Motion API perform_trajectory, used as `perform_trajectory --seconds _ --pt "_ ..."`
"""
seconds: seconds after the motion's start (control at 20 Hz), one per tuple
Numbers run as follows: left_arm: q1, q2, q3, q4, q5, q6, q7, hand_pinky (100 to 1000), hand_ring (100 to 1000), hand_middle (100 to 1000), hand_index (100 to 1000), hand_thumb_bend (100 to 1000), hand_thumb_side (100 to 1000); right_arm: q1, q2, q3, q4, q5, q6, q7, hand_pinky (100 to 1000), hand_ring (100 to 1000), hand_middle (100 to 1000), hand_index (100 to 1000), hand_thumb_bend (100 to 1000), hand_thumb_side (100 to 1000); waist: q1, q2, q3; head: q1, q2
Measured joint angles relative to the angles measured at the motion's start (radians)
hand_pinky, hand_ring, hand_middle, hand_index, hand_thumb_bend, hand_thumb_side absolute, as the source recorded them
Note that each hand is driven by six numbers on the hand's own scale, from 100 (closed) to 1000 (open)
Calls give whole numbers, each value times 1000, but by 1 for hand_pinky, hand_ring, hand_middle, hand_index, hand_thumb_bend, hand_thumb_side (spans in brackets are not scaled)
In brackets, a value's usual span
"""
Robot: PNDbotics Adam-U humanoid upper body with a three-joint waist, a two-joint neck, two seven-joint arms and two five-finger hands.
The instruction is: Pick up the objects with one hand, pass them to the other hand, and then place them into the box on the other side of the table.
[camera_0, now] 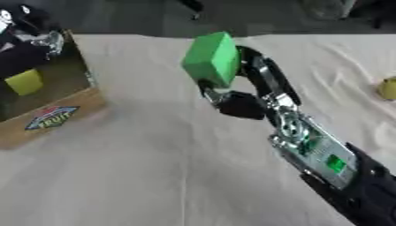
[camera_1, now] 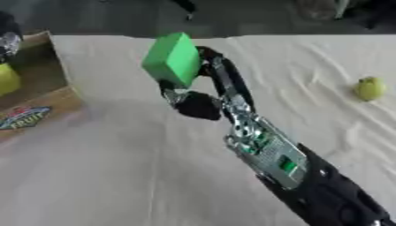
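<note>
My right hand (camera_0: 246, 95) reaches in from the lower right to the middle of the table and is shut on a green block (camera_0: 212, 58), held up above the white cloth with fingers behind it and the thumb below. A cardboard box (camera_0: 55, 118) with a fruit label stands at the left edge, and a yellow object (camera_0: 24, 82) lies inside it. My left hand (camera_0: 35, 37) shows as black and silver parts over the box's far corner, well apart from the block. A small yellow-green fruit (camera_1: 370, 88) lies on the cloth at the far right.
The white cloth (camera_0: 139, 167) covers the table, wrinkled, with open room between the box and my right arm. The table's far edge runs along the top, with dark floor behind it.
</note>
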Motion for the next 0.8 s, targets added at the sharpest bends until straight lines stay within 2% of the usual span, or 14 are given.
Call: perform_trajectory --seconds 0.4,0.8 --pt "-93 7 -67 -135 56 9 -143 638 751 690 825 100 678 -8 1 10 0 16 1 32 842 606 500 549 100 100 7 0 6 -15 1" --pt "-173 -9 -138 -154 82 22 -230 641 748 692 824 100 688 -8 1 15 0 60 -2 77 841 609 500 549 100 100 14 0 10 -17 7"
